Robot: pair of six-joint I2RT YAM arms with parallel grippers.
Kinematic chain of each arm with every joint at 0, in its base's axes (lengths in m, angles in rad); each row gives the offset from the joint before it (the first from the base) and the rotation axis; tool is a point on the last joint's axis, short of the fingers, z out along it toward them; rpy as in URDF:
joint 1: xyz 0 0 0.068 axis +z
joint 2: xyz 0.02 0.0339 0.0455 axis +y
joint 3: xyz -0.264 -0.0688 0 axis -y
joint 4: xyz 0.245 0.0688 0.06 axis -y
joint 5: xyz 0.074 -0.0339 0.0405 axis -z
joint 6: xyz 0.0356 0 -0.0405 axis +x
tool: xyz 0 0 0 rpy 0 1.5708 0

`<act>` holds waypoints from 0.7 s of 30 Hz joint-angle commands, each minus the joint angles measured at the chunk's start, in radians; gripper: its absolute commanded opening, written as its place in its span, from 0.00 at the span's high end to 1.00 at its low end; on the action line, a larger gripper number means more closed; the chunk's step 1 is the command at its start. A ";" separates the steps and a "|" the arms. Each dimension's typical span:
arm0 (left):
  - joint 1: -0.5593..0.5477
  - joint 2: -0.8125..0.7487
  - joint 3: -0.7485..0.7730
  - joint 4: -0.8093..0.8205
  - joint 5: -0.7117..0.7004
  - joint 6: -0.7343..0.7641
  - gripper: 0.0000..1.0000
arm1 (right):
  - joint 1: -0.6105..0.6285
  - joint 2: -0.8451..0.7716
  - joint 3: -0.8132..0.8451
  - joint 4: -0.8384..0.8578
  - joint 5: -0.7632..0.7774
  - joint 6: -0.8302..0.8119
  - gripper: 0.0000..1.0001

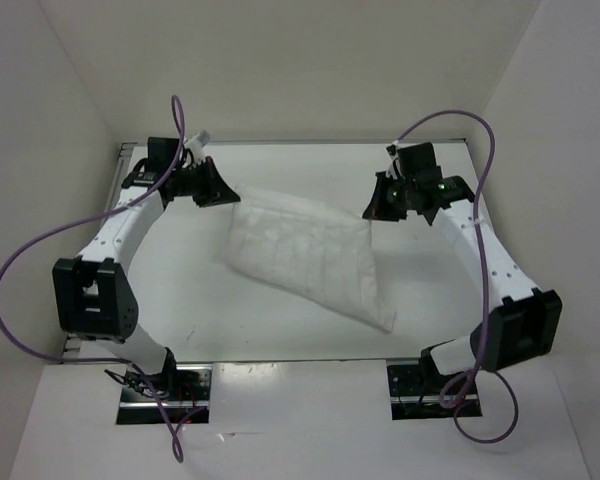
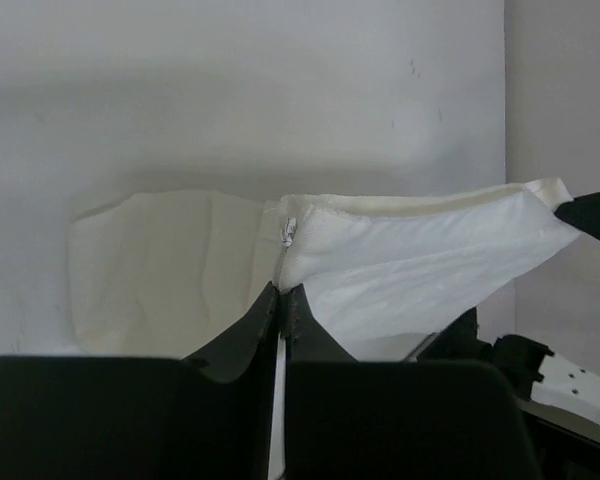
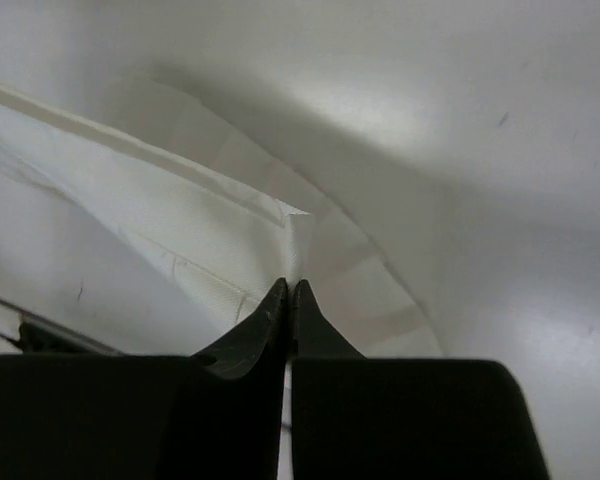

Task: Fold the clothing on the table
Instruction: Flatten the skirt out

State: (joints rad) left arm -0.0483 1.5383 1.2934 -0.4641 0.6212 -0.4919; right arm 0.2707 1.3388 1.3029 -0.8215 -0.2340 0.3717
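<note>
1. Left wrist view: the left gripper (image 2: 282, 291) has its jaws pinched almost together on a corner of the cloth (image 2: 420, 260), and the hem stands just above the tips.
2. Right wrist view: the right gripper (image 3: 288, 287) is closed tight as well, with a thin fold of the cloth's other far corner caught between its tips.
3. Both pinches sit at the far corners, so the far edge appears lifted between the two grippers. This is probably so that it can travel as one straight line instead of bunching.
4. Top view: from the grippers the cloth spreads toward the near side. It lies skewed rather than square, its near right corner trailing furthest.
5. The cloth lies mid-table (image 1: 300, 170). Its held edge is off the surface and the rest lies down.
6. In my judgement no fold is under way, and the far edge is being lifted up by the two grippers.
</note>
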 commanded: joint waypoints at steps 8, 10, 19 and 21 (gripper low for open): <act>0.100 0.301 0.696 -0.050 -0.057 0.075 0.94 | -0.102 0.208 0.516 0.217 0.286 -0.169 0.97; 0.110 0.290 0.826 -0.050 -0.057 0.087 0.94 | -0.111 0.192 0.612 0.226 0.375 -0.207 0.97; 0.119 0.275 0.800 -0.004 -0.015 0.092 0.93 | -0.123 0.137 0.565 0.277 0.391 -0.228 1.00; 0.119 0.187 0.487 0.129 -0.006 0.060 0.93 | -0.110 0.079 0.420 0.332 0.320 -0.192 1.00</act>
State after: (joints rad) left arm -0.0238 1.7248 2.0422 -0.3950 0.7414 -0.4507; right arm 0.2077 1.4631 1.8751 -0.4969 -0.0704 0.2180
